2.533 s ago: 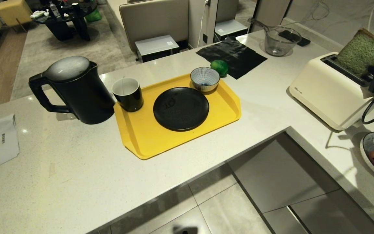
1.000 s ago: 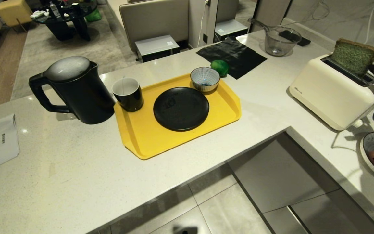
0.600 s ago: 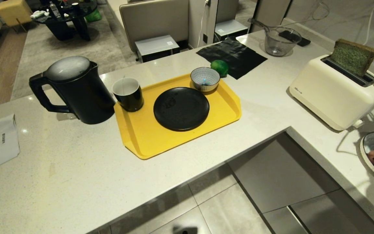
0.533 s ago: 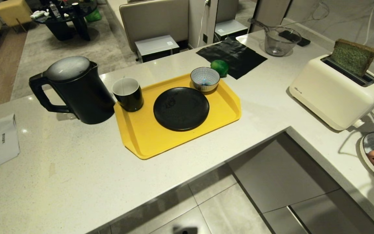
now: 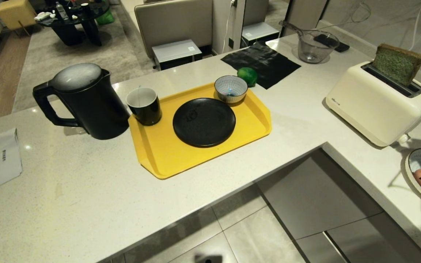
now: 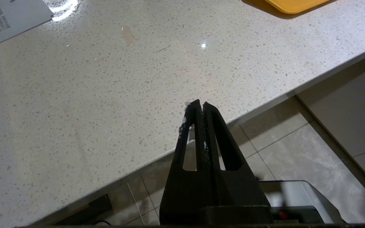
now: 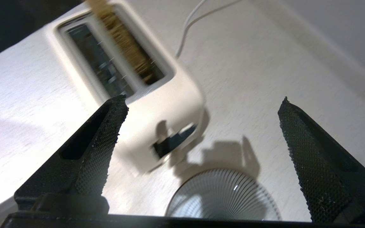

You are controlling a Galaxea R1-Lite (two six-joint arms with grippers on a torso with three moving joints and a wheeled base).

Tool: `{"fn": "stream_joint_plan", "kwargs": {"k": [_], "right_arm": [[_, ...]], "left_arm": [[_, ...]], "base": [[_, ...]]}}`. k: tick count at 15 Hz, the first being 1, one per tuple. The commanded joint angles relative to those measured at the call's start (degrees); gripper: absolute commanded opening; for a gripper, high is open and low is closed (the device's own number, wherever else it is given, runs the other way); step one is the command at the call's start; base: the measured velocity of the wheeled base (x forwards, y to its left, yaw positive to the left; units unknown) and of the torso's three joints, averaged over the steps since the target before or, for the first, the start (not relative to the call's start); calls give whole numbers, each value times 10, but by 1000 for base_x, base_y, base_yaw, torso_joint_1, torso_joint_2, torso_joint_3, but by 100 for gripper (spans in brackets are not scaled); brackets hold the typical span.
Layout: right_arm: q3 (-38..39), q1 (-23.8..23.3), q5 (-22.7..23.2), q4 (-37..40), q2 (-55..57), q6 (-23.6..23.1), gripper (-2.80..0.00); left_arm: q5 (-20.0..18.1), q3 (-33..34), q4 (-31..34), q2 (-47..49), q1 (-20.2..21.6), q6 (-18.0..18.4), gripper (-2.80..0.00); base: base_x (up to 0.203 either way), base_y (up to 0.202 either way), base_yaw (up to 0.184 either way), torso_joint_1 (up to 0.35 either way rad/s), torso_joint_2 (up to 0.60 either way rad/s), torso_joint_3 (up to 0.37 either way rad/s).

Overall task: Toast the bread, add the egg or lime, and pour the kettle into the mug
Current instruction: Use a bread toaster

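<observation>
- Right gripper [image 7: 201, 126], jaws wide apart and empty, hangs above the toaster lever [image 7: 173, 143], the likely next press
- Bread [image 5: 397, 64] stands half-sunk in the toaster slot [image 5: 393, 81]
- Left gripper [image 6: 200, 109] pressed together, parked near the counter edge [image 6: 265, 107]

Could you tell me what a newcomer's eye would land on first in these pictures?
Probably the yellow tray mid-counter, carrying a black plate, the mug and a striped bowl, with the tall black kettle just off its left edge. Next, the bread sticking up from the cream toaster at right.
</observation>
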Motion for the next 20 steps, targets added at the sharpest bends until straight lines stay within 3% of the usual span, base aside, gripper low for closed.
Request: {"fn": "stream_joint_plan", "kwargs": {"k": [1, 3, 4, 7, 9, 11, 13, 15, 19, 20], "right_arm": [[10, -1, 26, 72, -60, 2, 0], [39, -13, 50, 95, -79, 4, 0], [54, -17, 53, 94, -80, 6, -280], [76, -18, 68, 92, -70, 6, -280], [84, -18, 124, 88, -49, 8, -280], [107, -18, 150, 15, -17, 13, -280], [146, -18, 169, -127, 30, 19, -280], [177, -18, 181, -221, 76, 23, -280], [146, -18, 196, -241, 125, 29, -280], [137, -18, 196, -244, 129, 50, -280]], "left_arm": [[0, 0, 0, 0, 0, 0, -280], [0, 0, 0, 0, 0, 0, -280], [0, 0, 0, 0, 0, 0, -280], [0, 0, 0, 0, 0, 0, -280], [1, 0, 0, 0, 0, 0, -280], [0, 0, 0, 0, 0, 0, -280], [0, 0, 0, 0, 0, 0, -280], [0, 0, 0, 0, 0, 0, -280], [0, 0, 0, 0, 0, 0, -280], [0, 0, 0, 0, 0, 0, -280]], "base": [[0, 0, 0, 0, 0, 0], [0, 0, 0, 0, 0, 0], [0, 0, 0, 0, 0, 0], [0, 0, 0, 0, 0, 0], [0, 0, 0, 0, 0, 0], [0, 0, 0, 0, 0, 0], [0, 0, 0, 0, 0, 0], [0, 0, 0, 0, 0, 0], [0, 0, 0, 0, 0, 0], [0, 0, 0, 0, 0, 0]]}}
